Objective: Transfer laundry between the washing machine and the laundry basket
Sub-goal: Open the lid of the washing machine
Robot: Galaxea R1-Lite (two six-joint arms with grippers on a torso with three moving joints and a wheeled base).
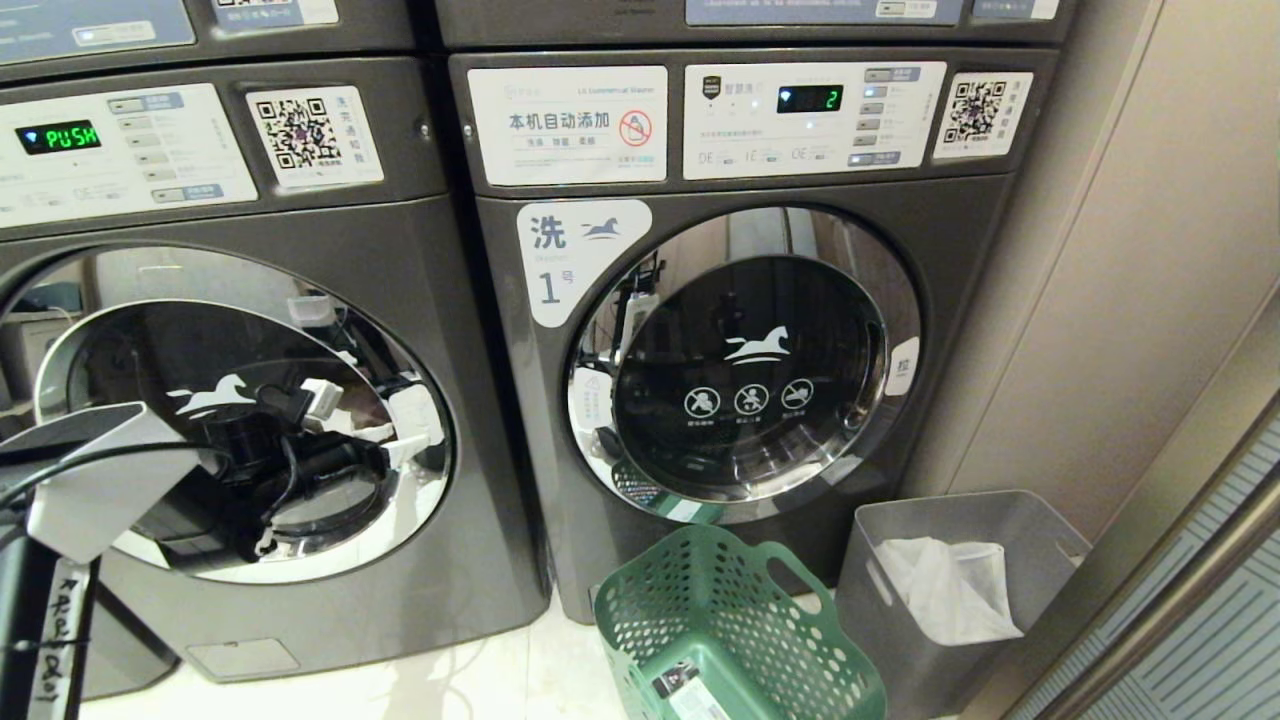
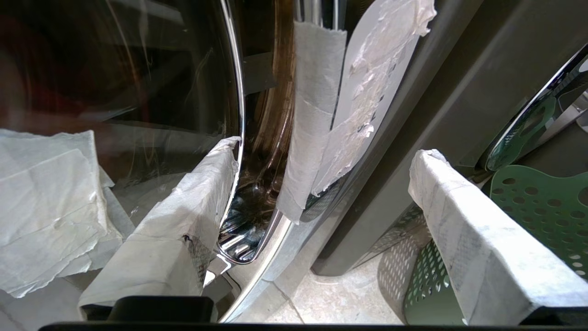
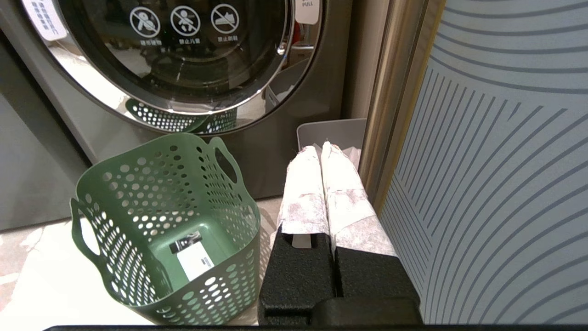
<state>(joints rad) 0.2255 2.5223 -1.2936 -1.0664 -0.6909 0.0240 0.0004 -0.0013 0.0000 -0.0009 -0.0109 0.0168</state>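
Two washing machines [image 1: 300,420] [image 1: 745,360] stand side by side; laundry basket [image 1: 735,630] before the right one, bin [image 1: 950,560] right of basket.

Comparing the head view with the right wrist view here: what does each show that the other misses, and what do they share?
Only the head view shows the left-hand dark grey washing machine with its lit green display, and the left arm reaching toward its round chrome-rimmed door.

Only the right wrist view shows the right gripper, its tape-wrapped fingers pressed shut and holding nothing, beside a striped blue-grey wall panel.

Both show the empty green perforated plastic laundry basket, the grey solid-sided bin, and the closed door of the washer labelled 1.
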